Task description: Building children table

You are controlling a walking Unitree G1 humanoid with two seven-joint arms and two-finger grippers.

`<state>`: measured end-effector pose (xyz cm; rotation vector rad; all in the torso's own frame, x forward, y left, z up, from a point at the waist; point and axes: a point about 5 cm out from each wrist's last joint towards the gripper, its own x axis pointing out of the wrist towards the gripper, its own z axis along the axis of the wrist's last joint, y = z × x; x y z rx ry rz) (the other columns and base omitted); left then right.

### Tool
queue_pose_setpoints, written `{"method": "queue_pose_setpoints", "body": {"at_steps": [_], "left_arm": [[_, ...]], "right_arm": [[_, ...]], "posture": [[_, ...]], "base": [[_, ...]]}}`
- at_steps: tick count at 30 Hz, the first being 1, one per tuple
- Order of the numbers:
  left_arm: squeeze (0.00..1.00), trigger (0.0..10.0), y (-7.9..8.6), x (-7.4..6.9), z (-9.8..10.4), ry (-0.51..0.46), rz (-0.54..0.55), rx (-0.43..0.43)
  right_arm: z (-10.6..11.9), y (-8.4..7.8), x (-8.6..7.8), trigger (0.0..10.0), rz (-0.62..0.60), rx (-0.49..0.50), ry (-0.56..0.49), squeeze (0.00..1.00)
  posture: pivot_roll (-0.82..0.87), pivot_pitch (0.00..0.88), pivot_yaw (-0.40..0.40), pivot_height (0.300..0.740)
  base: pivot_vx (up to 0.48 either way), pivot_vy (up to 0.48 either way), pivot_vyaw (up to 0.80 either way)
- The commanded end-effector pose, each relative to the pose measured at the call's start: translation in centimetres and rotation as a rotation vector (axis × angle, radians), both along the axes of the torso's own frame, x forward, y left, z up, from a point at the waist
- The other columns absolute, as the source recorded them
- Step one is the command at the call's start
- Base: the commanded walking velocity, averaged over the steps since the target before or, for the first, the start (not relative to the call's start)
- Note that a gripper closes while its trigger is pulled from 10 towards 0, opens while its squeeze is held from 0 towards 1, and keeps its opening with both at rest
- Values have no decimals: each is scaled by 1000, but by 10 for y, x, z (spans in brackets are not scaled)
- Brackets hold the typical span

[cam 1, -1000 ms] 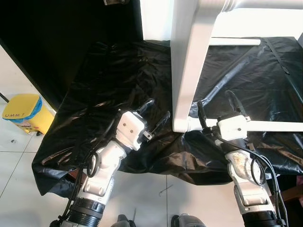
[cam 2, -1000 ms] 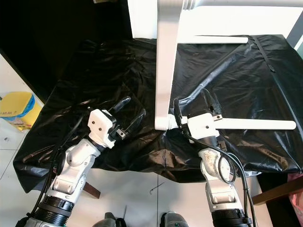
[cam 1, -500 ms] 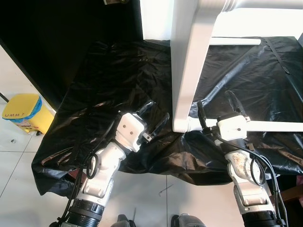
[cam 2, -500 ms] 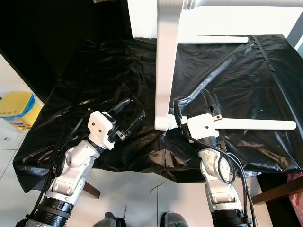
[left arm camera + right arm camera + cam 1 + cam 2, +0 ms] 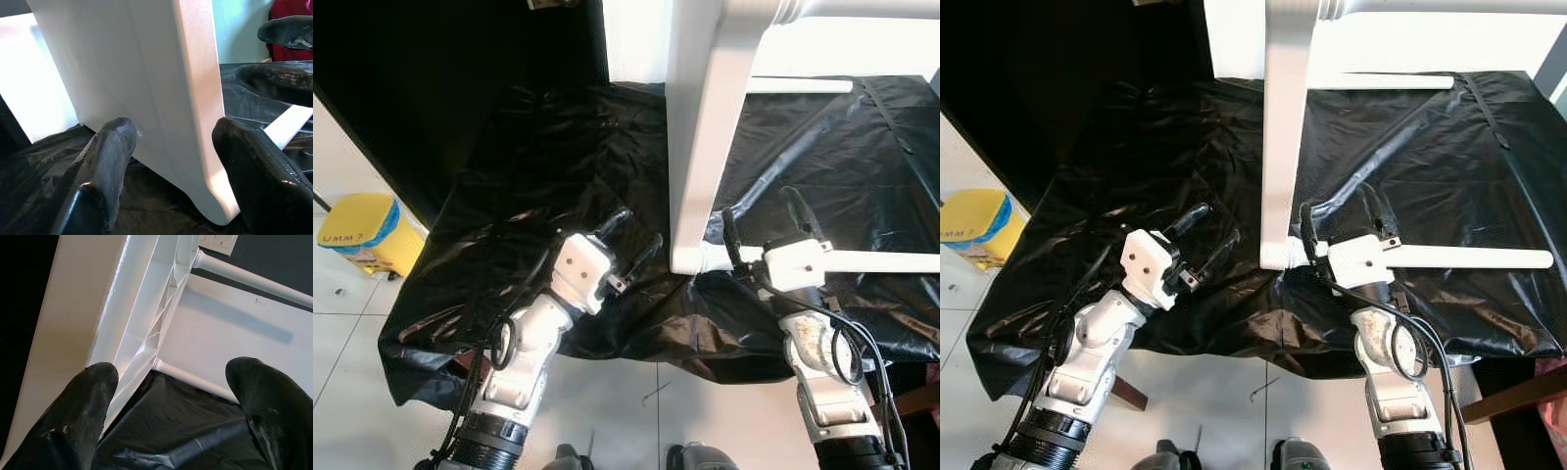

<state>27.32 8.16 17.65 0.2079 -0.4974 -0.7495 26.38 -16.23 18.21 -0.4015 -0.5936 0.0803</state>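
Note:
The white tabletop of the children's table stands on its edge on a black plastic sheet (image 5: 558,157). From its near end a white rod (image 5: 886,260) runs to the right, and a separate white panel is behind. My left gripper (image 5: 634,235) is open just left of the tabletop's near end, apart from it. In the left wrist view the tabletop (image 5: 146,73) rises straight ahead of the open gripper (image 5: 178,147). My right gripper (image 5: 764,223) is open at the rod's joint with the tabletop, holding nothing. The right wrist view looks past the gripper (image 5: 178,382) at the table's ribbed underside (image 5: 151,328).
A yellow bin (image 5: 357,230) stands on the white tile floor at the left. The sheet's front edge (image 5: 636,352) hangs just ahead of my arms. A second white rod (image 5: 798,86) lies at the back. A wooden piece (image 5: 1518,392) sticks out at the lower right.
The left gripper has dipped very slightly beside the tabletop. Nothing else has moved.

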Motion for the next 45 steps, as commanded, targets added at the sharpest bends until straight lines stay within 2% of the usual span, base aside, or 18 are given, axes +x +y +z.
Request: {"method": "queue_pose_setpoints", "body": {"at_steps": [1, 6, 7, 8, 13, 14, 15, 16, 17, 21, 22, 35, 45], "left_arm": [[0, 10000, 2, 0, -1, 5, 27, 8], [0, 10000, 1, -1, -1, 9, 25, 4], [1000, 10000, 2, 0, -2, 16, 26, 0], [1000, 10000, 3, 1, -2, 21, 29, -6], [1000, 10000, 3, 2, -2, 16, 35, -1], [776, 10000, 2, 2, -3, 7, 36, 15], [776, 10000, 2, 2, -3, 7, 36, 15], [0, 10000, 1, 1, -4, 6, 39, 18], [0, 10000, 1, 2, -3, 3, 42, 14], [0, 10000, 2, 2, -2, 0, 47, 9], [0, 10000, 1, 2, -2, 1, 43, 6], [0, 10000, -3, -1, -11, 29, 59, 37], [0, 10000, 0, -1, -11, 42, 69, 23]], "right_arm": [[-3, 2, -2, 10000, 2, -7, 3, 0], [-3, 1, -3, 10000, 4, -11, 4, 0], [-4, 1, -2, 10000, 4, -11, 8, 47], [-4, 0, -1, 10000, 5, -7, 10, 1000], [-2, 1, 0, 10000, 11, -5, 6, 1000], [-2, 1, 1, 10000, 11, -7, 4, 1000], [-2, 1, 1, 10000, 11, -7, 4, 1000], [-2, 1, 1, 10000, 10, -9, 5, 1000], [-1, 1, 2, 10000, 13, -13, 1, 137], [0, 2, 3, 10000, 16, -17, -4, 137], [0, 3, 3, 10000, 19, -19, -4, 0], [-6, 3, 1, 10000, 31, -14, 34, 0], [-6, 4, 2, 10000, 37, -20, 33, 0]], "posture": [[-126, 128, 64, 740], [-123, 125, 59, 740], [-124, 125, 57, 740], [-123, 126, 57, 740], [-123, 116, 52, 740], [-122, 111, 47, 740], [-122, 111, 47, 740], [-122, 104, 42, 740], [-122, 104, 42, 740], [-122, 104, 42, 740], [-119, 102, 40, 740], [-122, 100, 34, 740], [-115, 94, 30, 740]], "base": [[0, 0, 0], [0, 0, 0], [0, 0, 0], [0, 0, 0], [0, 0, 0], [0, 0, 0], [0, 0, 0], [0, 0, 0], [0, 0, 0], [0, 0, 0], [0, 0, 0], [0, 0, 0], [0, 0, 0]]}}
